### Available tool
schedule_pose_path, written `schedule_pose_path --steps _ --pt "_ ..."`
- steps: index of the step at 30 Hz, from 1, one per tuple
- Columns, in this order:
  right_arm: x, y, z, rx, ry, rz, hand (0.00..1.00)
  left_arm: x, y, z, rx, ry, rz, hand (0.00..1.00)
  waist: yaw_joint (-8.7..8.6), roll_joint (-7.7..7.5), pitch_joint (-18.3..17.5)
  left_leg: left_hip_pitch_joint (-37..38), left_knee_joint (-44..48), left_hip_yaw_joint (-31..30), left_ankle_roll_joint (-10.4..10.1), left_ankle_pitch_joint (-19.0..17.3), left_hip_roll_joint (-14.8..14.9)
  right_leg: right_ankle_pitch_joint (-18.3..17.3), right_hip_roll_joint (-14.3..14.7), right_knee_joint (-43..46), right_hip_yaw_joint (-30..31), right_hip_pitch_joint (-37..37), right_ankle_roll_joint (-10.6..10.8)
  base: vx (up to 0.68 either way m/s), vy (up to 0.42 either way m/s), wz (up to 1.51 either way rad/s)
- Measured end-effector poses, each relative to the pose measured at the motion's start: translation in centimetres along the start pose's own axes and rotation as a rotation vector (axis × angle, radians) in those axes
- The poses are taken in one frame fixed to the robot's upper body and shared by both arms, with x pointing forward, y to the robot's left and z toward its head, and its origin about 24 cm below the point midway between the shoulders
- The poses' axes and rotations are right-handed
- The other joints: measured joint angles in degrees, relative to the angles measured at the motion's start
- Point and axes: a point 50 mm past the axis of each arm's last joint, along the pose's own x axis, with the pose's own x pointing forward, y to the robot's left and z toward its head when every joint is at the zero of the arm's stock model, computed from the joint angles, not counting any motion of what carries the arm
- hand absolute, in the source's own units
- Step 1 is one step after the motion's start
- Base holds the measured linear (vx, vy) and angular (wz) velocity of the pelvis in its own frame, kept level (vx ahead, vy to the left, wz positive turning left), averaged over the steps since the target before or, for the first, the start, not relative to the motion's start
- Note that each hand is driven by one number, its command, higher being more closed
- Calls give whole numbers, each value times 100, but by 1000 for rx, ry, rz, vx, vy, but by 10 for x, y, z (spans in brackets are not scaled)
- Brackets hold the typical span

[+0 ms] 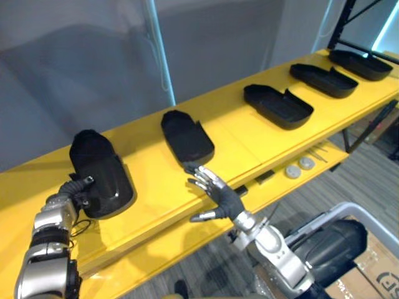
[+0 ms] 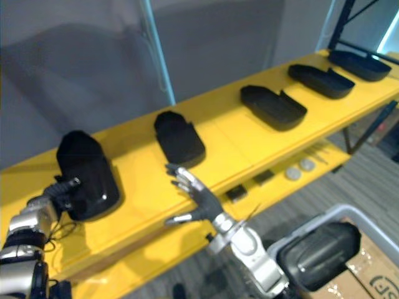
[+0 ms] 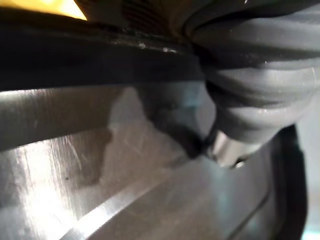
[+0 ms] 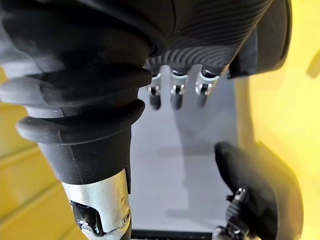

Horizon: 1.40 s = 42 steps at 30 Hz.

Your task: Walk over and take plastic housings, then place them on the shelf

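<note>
Several black plastic housings lie in a row along the yellow shelf (image 1: 249, 140). The leftmost housing (image 1: 100, 168) sits near the shelf's left end, and my left hand (image 1: 73, 192) is against its near left side. In the right wrist view this housing (image 4: 260, 190) shows with the left hand (image 4: 234, 212) beside it. My right hand (image 1: 218, 193) hovers open above the shelf's front edge, fingers spread and holding nothing, just in front of the second housing (image 1: 187, 137). Further right lie a third housing (image 1: 277, 104) and others behind it (image 1: 323, 79).
A lower yellow shelf board carries two small round discs (image 1: 299, 167) and flat parts. At the bottom right a grey bin (image 1: 349, 215) holds another black housing (image 1: 330, 246), with a cardboard box (image 1: 381, 271) beside it. A grey wall stands behind the shelf.
</note>
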Motion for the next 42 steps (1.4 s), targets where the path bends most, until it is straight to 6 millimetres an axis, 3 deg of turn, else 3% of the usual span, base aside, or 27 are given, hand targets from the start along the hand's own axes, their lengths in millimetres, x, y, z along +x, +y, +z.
schedule_pose_path --steps 5,11,18,29,30,42 --pt "12 16 7 55 -56 179 0 0 -3 2 12 -13 -9 100 -11 -1 1 -33 1 -26 -17 13 -2 -67 -16 125 -9 -79 5 0 -1 3" --pt "37 43 18 88 -149 392 0 3 -32 26 33 -91 -83 100 79 -17 121 -285 1 -407 -10 144 -75 -354 -147 622 -317 -296 10 -19 -5 29" --pt "54 62 24 111 -201 470 0 0 -54 50 19 -177 -147 100 197 24 391 -487 1 -713 -7 237 -123 -493 -207 863 -579 -384 4 -9 -16 25" --pt "58 66 25 113 -204 485 0 -5 -76 69 2 -244 -191 100 248 120 728 -535 2 -770 1 286 -121 -511 -207 945 -611 -425 -26 -14 -14 3" --pt "58 66 24 113 -201 486 0 -5 -77 72 0 -250 -192 0 257 127 751 -565 2 -757 -4 294 -110 -520 -208 996 -579 -488 -39 -29 -13 -4" --pt "61 67 26 112 -202 485 0 -7 -79 85 -60 -275 -146 0 249 172 945 -607 2 -711 -18 322 -101 -616 -277 1265 -493 -685 -66 -7 -12 -3"
